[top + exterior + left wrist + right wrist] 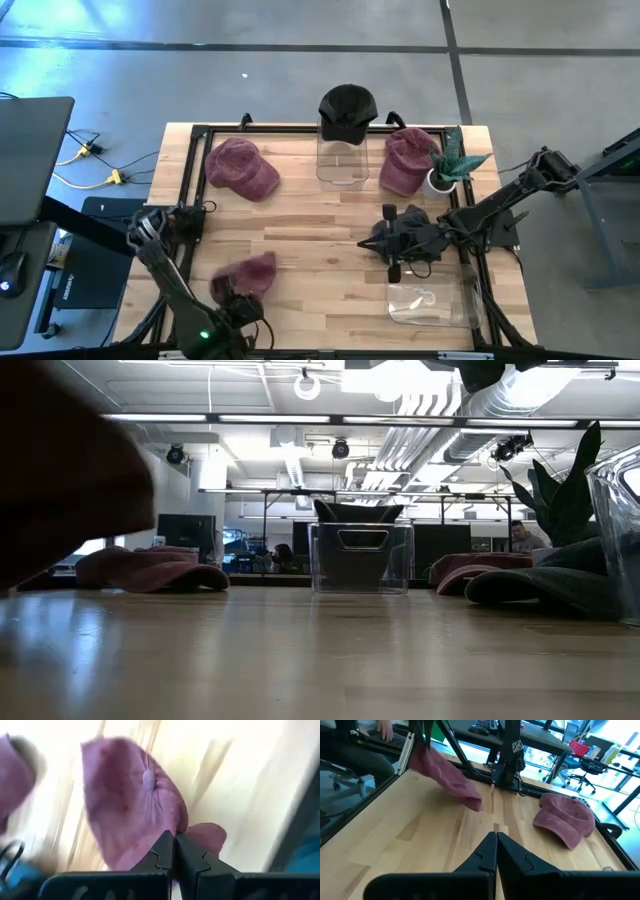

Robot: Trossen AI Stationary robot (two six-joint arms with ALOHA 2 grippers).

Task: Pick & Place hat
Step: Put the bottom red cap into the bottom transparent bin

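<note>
The left gripper (pixel 235 297) is clamped on the maroon hat (pixel 250 272), lifted well above the table (pixel 320 225). The right gripper (pixel 372 243) rests closed, well apart; beyond stand a clear bin (pixel 341 160) and three other caps.

no readable text, no labels, brands, numbers or signs legible in any view

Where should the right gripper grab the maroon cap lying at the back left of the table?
Take the maroon cap by its brim, coming from above. In the right wrist view it sits crown up and the brim lies low toward the table's middle, a thin flat lip that narrow fingers can pinch; the domed crown is soft and would likely collapse. The right gripper is shut, so it must open first.
</note>
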